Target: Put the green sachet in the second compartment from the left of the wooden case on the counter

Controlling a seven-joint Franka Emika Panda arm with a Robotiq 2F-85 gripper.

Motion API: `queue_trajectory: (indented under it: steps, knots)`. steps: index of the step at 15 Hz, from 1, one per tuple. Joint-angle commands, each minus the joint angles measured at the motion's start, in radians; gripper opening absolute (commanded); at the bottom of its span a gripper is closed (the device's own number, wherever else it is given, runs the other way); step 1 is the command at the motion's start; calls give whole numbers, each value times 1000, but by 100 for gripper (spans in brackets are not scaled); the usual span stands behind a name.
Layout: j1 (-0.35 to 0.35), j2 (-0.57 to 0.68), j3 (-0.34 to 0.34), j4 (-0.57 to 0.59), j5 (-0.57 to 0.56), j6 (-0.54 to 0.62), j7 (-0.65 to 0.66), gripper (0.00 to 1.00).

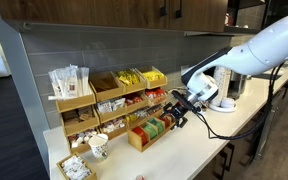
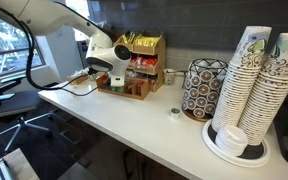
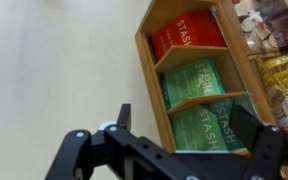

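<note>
Directly beneath the wrist camera, the black two-fingered gripper [image 3: 166,138] has its jaws spread wide, with nothing between them. It hangs over the line where the pale counter [image 3: 54,70] meets the long side of the wooden case [image 3: 144,60], a low light-wood box split by thin dividers. One finger [image 3: 72,150] is over bare counter and the other is over the case.

Inside the case, the end slot at the top of the wrist view holds red sachets [image 3: 189,35] printed "STASH". The second compartment [image 3: 212,68] lies next to that slot. The green sachet [image 3: 189,85] lies in it, flat side facing the camera and clear of the gripper. The following slot holds more green packets [image 3: 209,128]. The wrist view alone does not show whether the red end is the case's left end.

In both exterior views, the gripper [image 1: 179,108] [image 2: 116,76] hangs just above the case [image 1: 149,130] [image 2: 134,88], carried by a white arm [image 1: 264,45]. A taller tiered wooden rack [image 1: 104,95] full of coloured packets stands just behind the case. In an exterior view, a paper cup [image 1: 99,147] and a pale tray of white packets [image 1: 74,165] sit near the rack. Farther along the counter are a round patterned holder [image 2: 202,88] and tall stacks of paper cups [image 2: 254,80].
</note>
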Motion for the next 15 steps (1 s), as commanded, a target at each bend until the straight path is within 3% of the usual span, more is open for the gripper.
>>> queue_trajectory:
  steps: [1,8,15]
  knots:
    - [-1,-139,-9,-135,-113,27,-123,100]
    - [-2,-368,22,-296,-338,89,-272,100]
    - [6,-557,58,-395,-406,145,-425,100]
